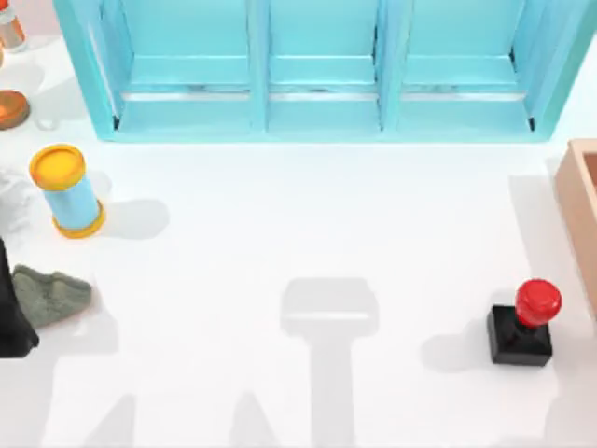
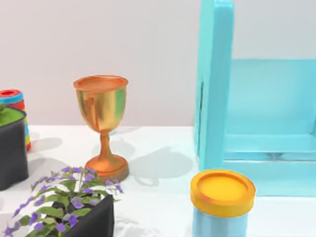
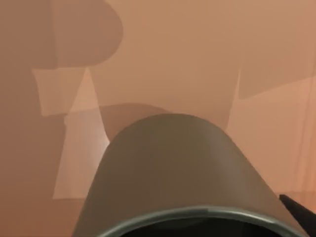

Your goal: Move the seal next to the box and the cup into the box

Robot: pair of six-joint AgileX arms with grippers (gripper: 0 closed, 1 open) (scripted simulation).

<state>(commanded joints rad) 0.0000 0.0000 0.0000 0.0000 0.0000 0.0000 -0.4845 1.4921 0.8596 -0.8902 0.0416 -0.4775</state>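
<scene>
The seal (image 1: 520, 327), a black block with a red knob, stands upright on the white table just left of the tan wooden box (image 1: 580, 210) at the right edge. In the right wrist view the dark olive cup (image 3: 177, 168) looms close, its rim toward the camera and the box's tan inner floor (image 3: 197, 59) behind it. My right gripper (image 3: 187, 227) is shut on the cup, and one black fingertip (image 3: 298, 215) shows beside the rim. My left gripper (image 1: 11, 313) rests as a black shape at the table's left edge.
A big turquoise shelf unit (image 1: 322, 70) spans the back. At the left are a light-blue cylinder with a yellow lid (image 1: 67, 191), a grey-green lump (image 1: 51, 294), a gold goblet (image 2: 101, 123), a purple-flowered plant and a black pot (image 2: 74, 207) with something green in it.
</scene>
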